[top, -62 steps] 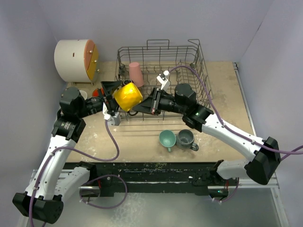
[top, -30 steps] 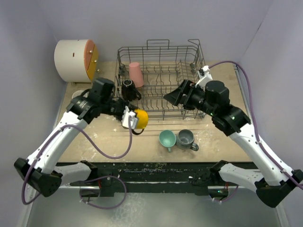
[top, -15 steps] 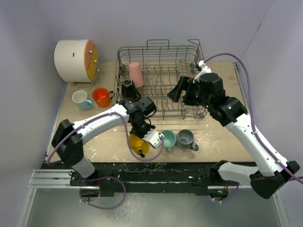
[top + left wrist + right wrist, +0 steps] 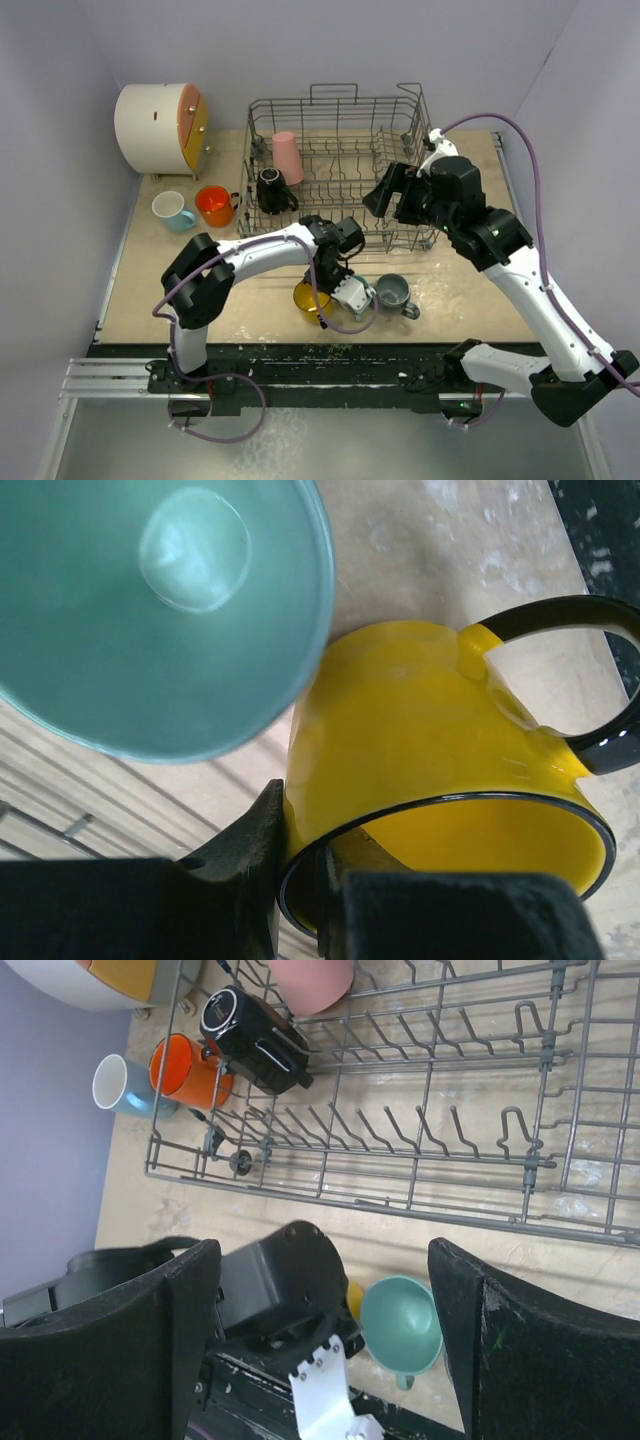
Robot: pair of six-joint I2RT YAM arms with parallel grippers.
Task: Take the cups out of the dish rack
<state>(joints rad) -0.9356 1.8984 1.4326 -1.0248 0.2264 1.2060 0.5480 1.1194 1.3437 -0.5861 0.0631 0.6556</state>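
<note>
My left gripper point(image 4: 300, 875) is shut on the rim of the yellow mug point(image 4: 440, 740), one finger outside the wall and one inside. The mug sits low at the table's front point(image 4: 310, 298), right beside the teal mug point(image 4: 160, 610). The grey mug point(image 4: 392, 292) stands just right of them. In the dish rack point(image 4: 400, 215) remain the pink cup point(image 4: 288, 157) and the black mug point(image 4: 270, 188). The orange mug point(image 4: 213, 205) and the light blue mug point(image 4: 172, 210) stand on the table left of the rack. My right gripper point(image 4: 385, 195) hangs open and empty above the rack's right half.
A white round cabinet with an orange-yellow front point(image 4: 160, 125) stands at the back left. My left arm point(image 4: 260, 255) stretches across the table in front of the rack. The table's front edge point(image 4: 330, 345) lies just beyond the mugs.
My left arm swung the yellow mug from the rack's front left corner down to the table beside the teal mug. My right gripper shifted slightly right over the rack and opened wide.
</note>
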